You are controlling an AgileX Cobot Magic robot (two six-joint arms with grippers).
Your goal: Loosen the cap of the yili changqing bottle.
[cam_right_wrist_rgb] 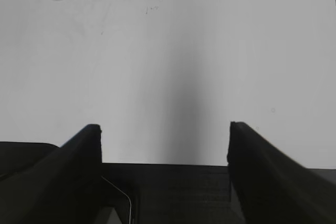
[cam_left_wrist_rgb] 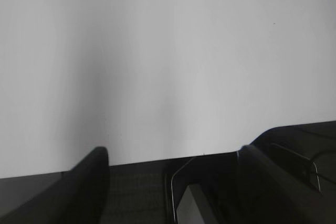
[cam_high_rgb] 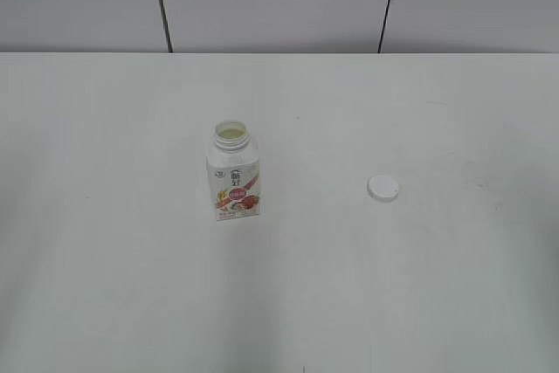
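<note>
Both tools — left tool (cam_left_wrist_rgb: 170,182), right tool (cam_right_wrist_rgb: 164,153) — gape empty above the table (cam_high_rgb: 454,286). Yili changqing bottle (cam_high_rgb: 234,176) stands uncapped, light and tippy; grip its squarish body. Cap (cam_high_rgb: 383,188) lies well apart.

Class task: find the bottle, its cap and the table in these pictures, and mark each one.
bottle (cam_high_rgb: 234,183), exterior view, on the front label.
cap (cam_high_rgb: 383,188), exterior view, on its flat top.
table (cam_high_rgb: 131,286), exterior view, on a bare patch near the front.
</note>
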